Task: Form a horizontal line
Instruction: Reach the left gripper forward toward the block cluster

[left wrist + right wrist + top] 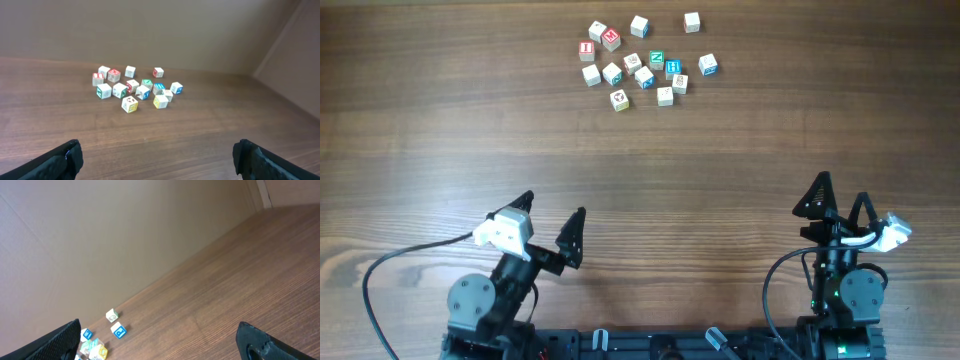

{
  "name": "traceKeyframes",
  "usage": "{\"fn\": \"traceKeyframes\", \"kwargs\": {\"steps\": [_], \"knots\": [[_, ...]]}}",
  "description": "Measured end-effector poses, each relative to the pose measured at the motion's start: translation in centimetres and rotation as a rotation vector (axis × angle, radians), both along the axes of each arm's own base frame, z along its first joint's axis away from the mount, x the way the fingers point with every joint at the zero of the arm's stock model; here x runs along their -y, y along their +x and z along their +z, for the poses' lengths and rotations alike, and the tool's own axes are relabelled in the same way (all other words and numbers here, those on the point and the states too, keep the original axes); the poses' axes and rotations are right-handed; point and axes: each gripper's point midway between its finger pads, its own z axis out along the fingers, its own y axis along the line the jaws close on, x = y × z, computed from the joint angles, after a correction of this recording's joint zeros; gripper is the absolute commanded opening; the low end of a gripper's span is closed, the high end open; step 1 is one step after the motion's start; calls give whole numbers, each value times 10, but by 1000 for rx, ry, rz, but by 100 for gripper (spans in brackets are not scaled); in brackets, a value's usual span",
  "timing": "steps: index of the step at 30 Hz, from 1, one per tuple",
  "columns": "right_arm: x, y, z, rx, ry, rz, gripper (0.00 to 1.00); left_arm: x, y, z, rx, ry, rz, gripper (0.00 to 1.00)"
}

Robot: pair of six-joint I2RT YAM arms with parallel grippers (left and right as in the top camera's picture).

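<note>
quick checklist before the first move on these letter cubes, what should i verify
1. Left tool open and empty: ok.
2. Right tool open and empty: ok.
3. Letter cubes lined up in a row: not ok, scattered in a loose cluster at the far side.
4. No cube stacked on another: ok.
5. Finger room around the tightly packed middle cubes: cannot tell.
6. Nothing on the table between tools and cubes: ok.

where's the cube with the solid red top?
Overhead: the red-topped cube sits in the cluster's far-left corner, right of a pale cube, beyond the red-framed cube.
</note>
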Motion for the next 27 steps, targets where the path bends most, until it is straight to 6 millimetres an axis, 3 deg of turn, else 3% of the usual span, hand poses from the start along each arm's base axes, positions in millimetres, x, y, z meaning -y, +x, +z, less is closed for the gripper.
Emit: {"fn": "traceKeyframes", "kwargs": {"steps": [7, 18, 22, 27], "knots": [[0, 0, 0, 0, 0, 0, 100, 2, 11, -6, -114, 24, 0, 100], [0, 0, 0, 0, 0, 0, 100, 7, 33, 19, -332, 68, -2, 100], [0, 0, 0, 1, 0, 0, 100, 19, 39, 29, -404, 60, -58, 100], [0, 0, 0, 0, 0, 0, 100, 32, 34, 9, -523, 47, -140, 100]]}}
